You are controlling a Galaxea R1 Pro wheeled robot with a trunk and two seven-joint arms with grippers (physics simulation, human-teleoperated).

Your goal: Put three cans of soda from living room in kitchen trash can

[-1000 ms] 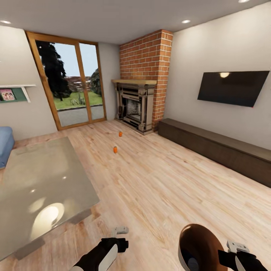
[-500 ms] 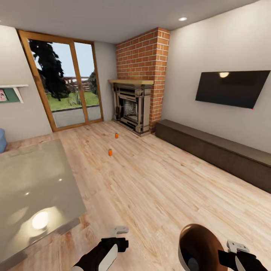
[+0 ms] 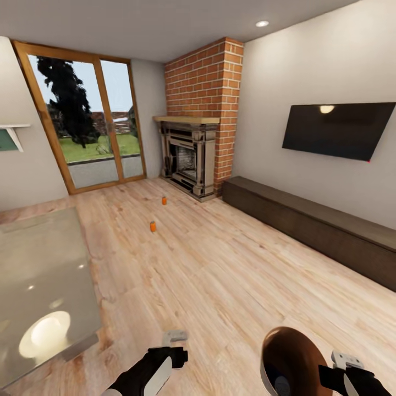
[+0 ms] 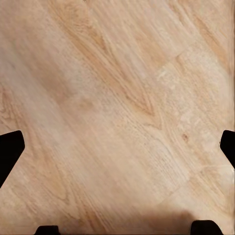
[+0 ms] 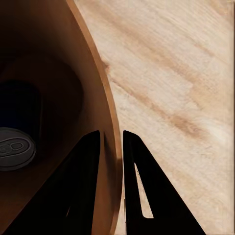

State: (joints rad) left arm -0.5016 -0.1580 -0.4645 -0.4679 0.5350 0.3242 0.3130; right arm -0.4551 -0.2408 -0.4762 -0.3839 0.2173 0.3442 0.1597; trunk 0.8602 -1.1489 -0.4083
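Two orange cans of soda stand on the wood floor of the living room, one nearer [image 3: 153, 226] and one farther [image 3: 164, 201] toward the fireplace. At the head view's lower edge, my right gripper [image 3: 336, 367] is shut on the rim of the tash can [image 3: 289, 357]. The right wrist view has its two fingers [image 5: 85, 161] pinching the bin wall [image 5: 93, 88], one on each side. A can of soda [image 5: 14, 147] with a grey top lies inside the bin. My left gripper [image 3: 175, 336] is low over bare floor, its fingers [image 4: 10, 149] wide apart and open.
A glass coffee table [image 3: 38, 275] fills the left foreground. The red-brick fireplace [image 3: 190, 159] stands in the far corner beside a sliding glass door [image 3: 88, 132]. A long dark low cabinet [image 3: 313, 220] runs along the right wall under the black TV [image 3: 335, 129].
The whole picture has slid left, so the camera has turned or moved right; the blue sofa has left the view. Both arms and the held bin stay put in the picture.
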